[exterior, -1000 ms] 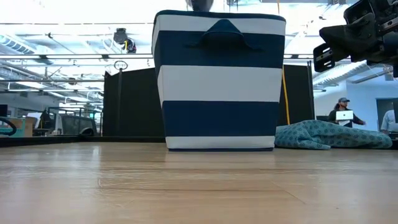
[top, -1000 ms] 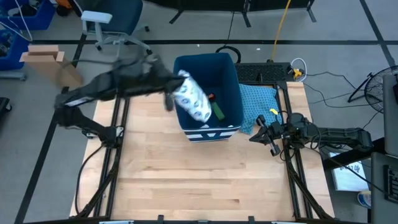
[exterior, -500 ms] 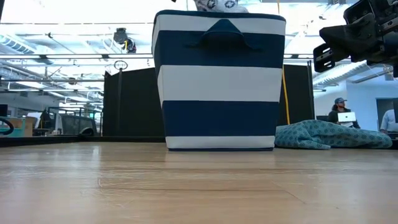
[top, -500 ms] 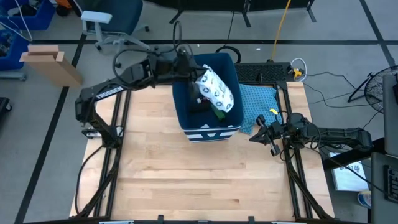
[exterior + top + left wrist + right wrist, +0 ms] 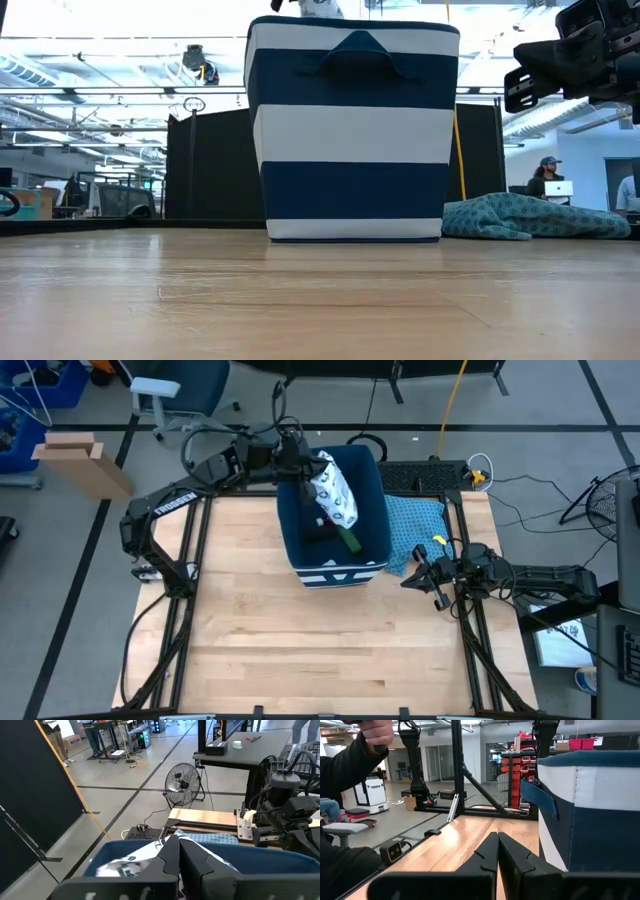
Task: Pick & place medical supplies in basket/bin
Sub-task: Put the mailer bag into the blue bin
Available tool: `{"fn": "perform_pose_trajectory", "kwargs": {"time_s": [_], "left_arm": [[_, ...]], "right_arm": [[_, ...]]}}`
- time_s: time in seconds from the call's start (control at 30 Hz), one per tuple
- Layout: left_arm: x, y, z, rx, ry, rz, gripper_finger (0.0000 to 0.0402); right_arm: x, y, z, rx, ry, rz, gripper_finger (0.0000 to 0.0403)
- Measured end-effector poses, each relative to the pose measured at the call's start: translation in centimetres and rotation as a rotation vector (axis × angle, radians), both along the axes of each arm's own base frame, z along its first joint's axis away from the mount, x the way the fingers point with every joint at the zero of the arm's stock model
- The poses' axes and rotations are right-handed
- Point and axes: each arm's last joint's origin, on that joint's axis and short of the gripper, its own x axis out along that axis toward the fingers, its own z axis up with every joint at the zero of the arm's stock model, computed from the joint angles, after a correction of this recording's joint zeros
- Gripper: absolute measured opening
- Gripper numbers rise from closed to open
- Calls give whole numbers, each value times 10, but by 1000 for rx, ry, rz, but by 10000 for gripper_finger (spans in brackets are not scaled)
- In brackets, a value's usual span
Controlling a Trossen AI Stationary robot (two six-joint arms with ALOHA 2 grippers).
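Bin [image 5: 375,485] on wooden table [image 5: 320,630]

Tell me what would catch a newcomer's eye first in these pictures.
The big blue-and-white striped bin at the table's far middle stands out. Above its opening the left gripper holds a white packet with dark blue print. The right gripper waits shut by the light blue cloth.

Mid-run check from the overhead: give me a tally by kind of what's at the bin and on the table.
Blue bin: 1
White packet: 1, gripped by the left gripper above the bin
Dark green box: 1, inside the bin
Dark red item: 1, inside the bin
Light blue cloth: 1, beside the bin
Grippers: 2, the right gripper idle beside the cloth
Total: 7
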Motion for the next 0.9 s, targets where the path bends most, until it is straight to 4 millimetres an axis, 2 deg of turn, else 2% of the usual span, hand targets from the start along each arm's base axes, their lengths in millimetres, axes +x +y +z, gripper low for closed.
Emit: {"fn": "perform_pose_trajectory", "kwargs": {"time_s": [0.2, 0.3, 0.53, 0.7, 0.9], "left_arm": [[-5, 12, -3, -20, 18, 18, 0], [-4, 18, -8, -50, 34, -27, 0], [22, 17, -44, -119, 186, -80, 0], [46, 2, -64, -108, 257, -64, 0], [63, -33, -75, -94, 303, -20, 0]], "right_arm": [[0, 0, 2, -9, -19, -1, 0], [0, 0, 2, -23, -26, -3, 0], [0, 0, 2, -44, -33, -6, 0], [0, 0, 2, -53, -36, -8, 0], [0, 0, 2, -53, -38, -9, 0]]}}
